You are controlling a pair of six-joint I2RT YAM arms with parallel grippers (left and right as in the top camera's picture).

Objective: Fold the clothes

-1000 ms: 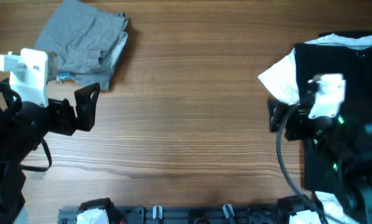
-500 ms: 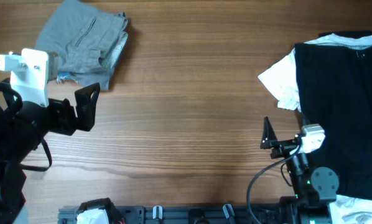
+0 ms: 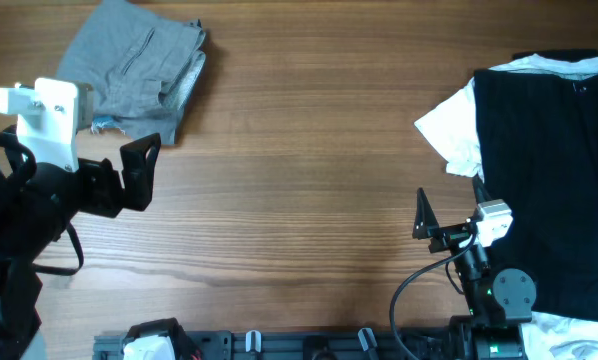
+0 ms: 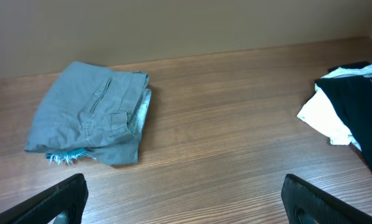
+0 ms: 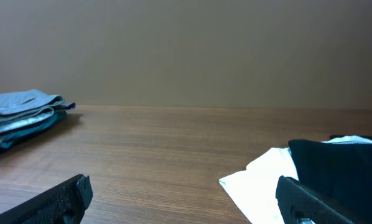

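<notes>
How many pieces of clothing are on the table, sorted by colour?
Grey: 1, the shorts, folded
Light blue: 1, the denim piece, its frayed hem peeking from under the shorts
Black: 1, the black garment
White: 1, the white garment, poking out from under the black one
Total: 4

Shorts [image 3: 129,60] far left on table [image 3: 299,180], perhaps atop another piece [image 4: 66,157]; garment heap [image 3: 549,150] right.

Wooden table [image 3: 299,150] carries folded grey shorts [image 3: 129,65] far left, black garment [image 3: 549,170] over white garment [image 3: 449,130] right
</notes>
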